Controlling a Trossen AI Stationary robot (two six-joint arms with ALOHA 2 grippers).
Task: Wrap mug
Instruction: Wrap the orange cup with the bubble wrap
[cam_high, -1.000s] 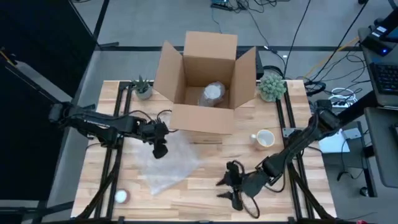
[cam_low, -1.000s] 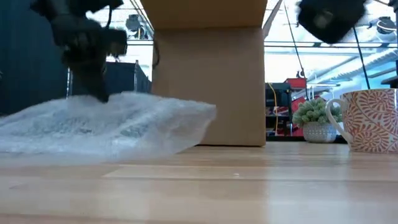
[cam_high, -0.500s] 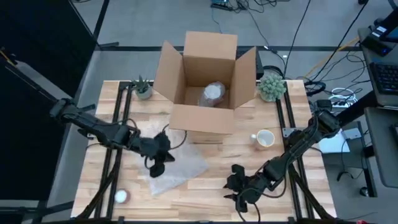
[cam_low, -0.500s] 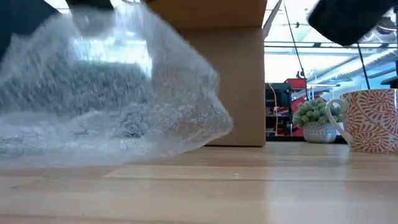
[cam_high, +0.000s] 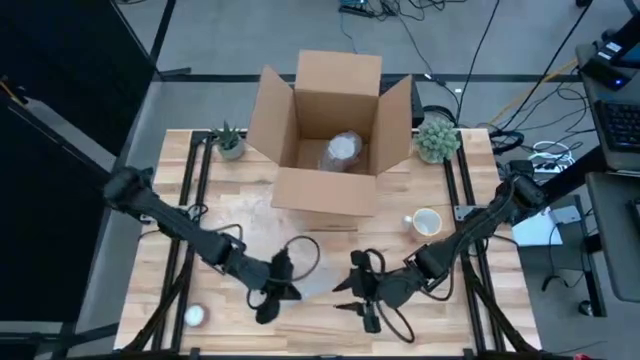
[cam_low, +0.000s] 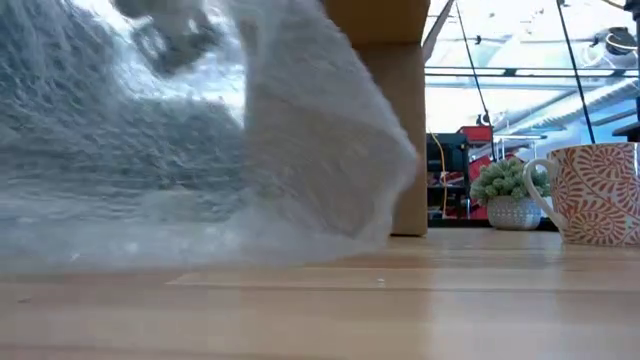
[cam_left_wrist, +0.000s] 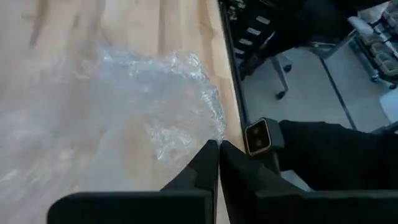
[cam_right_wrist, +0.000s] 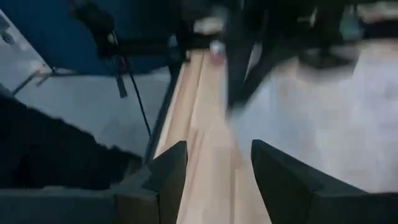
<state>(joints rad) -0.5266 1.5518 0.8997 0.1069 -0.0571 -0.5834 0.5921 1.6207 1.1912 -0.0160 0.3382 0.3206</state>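
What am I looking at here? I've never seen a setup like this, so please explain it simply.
Two dark robot arms work at a wooden table. One picture looks straight down, one looks level across the tabletop, and two come from cameras on the arms' wrists. The left gripper, fingers closed, holds a sheet of bubble wrap near the front edge. The right gripper is open beside it, holding nothing. A patterned mug stands unwrapped to the right of an open cardboard box. Two small potted plants flank the box.

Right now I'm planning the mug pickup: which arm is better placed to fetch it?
Probably the right. Its end effector is open and empty, on the mug's side; the left end effector is shut on the bubble wrap.
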